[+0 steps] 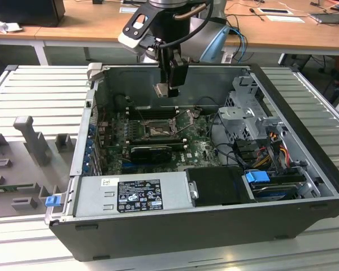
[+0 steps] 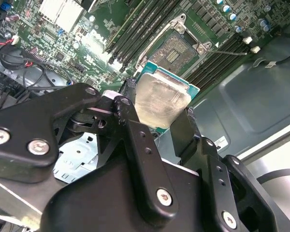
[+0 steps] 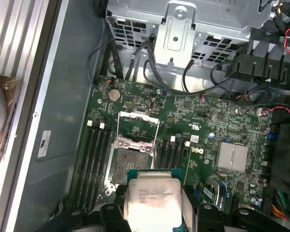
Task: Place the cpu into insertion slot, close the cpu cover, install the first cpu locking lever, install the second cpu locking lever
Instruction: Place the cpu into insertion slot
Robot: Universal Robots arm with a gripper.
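Exterior view: the jaws hang inside the open computer case, clamped on the cpu, above the insertion slot. Second wrist view: opposite edges are pinched, probably sparing the underside contacts. First wrist view: the cpu cover is flipped back, leaving the slot bare.

In the first wrist view part of the insertion slot is being covered by the cpu, one side of which is being cut off by the picture's edge, while the arm is being cropped at the upper middle of the exterior view.
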